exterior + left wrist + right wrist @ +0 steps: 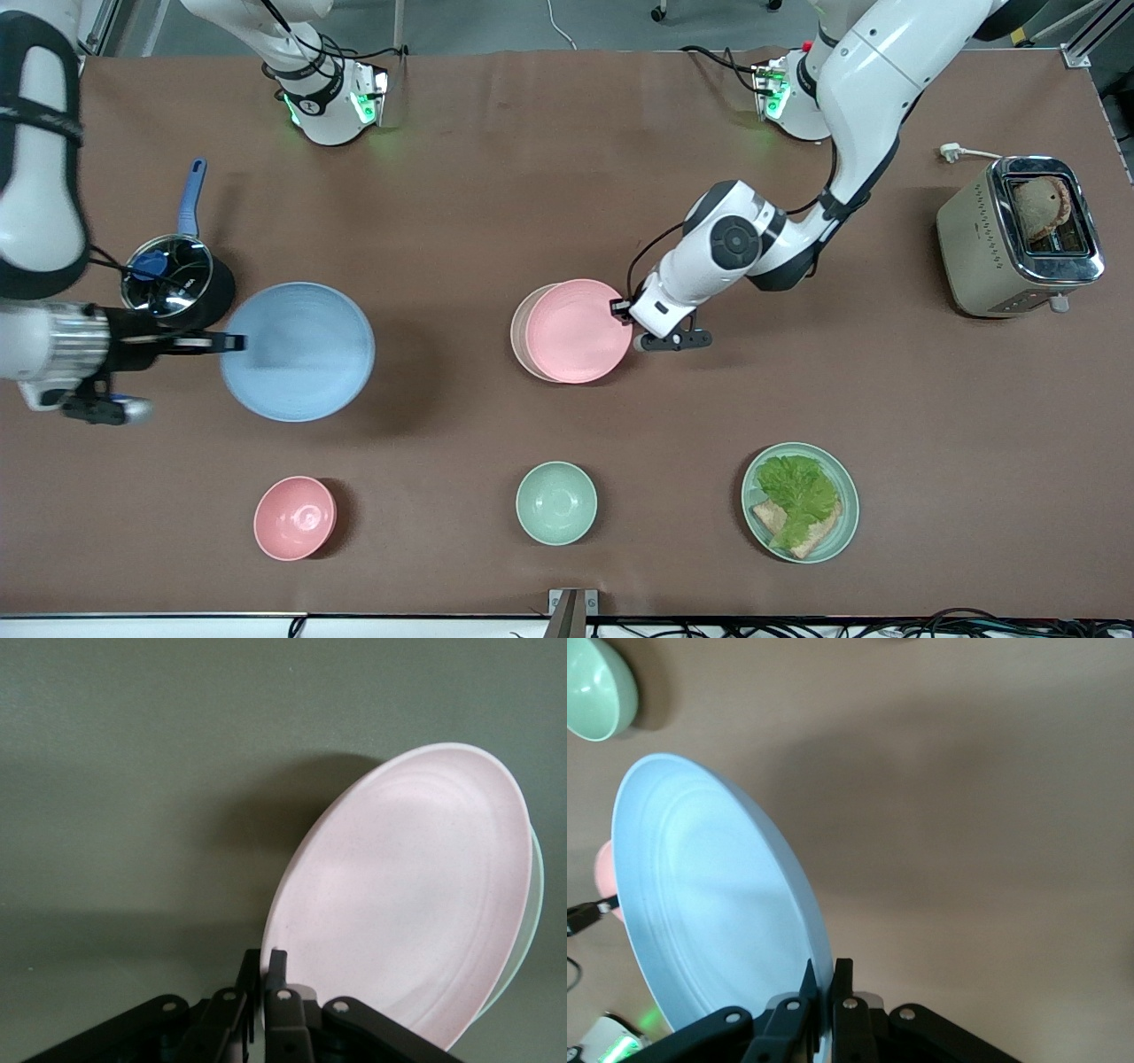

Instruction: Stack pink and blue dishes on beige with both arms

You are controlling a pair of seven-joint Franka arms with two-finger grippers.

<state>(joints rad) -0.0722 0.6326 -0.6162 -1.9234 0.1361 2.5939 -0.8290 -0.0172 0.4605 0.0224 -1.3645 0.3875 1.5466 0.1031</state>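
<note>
The pale pink plate (578, 330) lies over the beige plate (518, 335), shifted a little toward the left arm's end, so only a crescent of beige shows. My left gripper (625, 312) is shut on the pink plate's rim. In the left wrist view the pink plate (416, 895) is slightly tilted, the beige rim (535, 881) peeks out under it, and the left gripper (264, 961) pinches its edge. My right gripper (234, 342) is shut on the rim of the light blue plate (299, 351), holding it level above the table beside the pot. The right wrist view shows the blue plate (709, 904) in the right gripper (826, 970).
A steel pot with a blue handle (173, 279) stands under the right arm. A pink bowl (294, 518), a mint-green bowl (556, 502) and a mint plate with lettuce and bread (842, 532) line the edge nearest the camera. A toaster (1019, 237) stands at the left arm's end.
</note>
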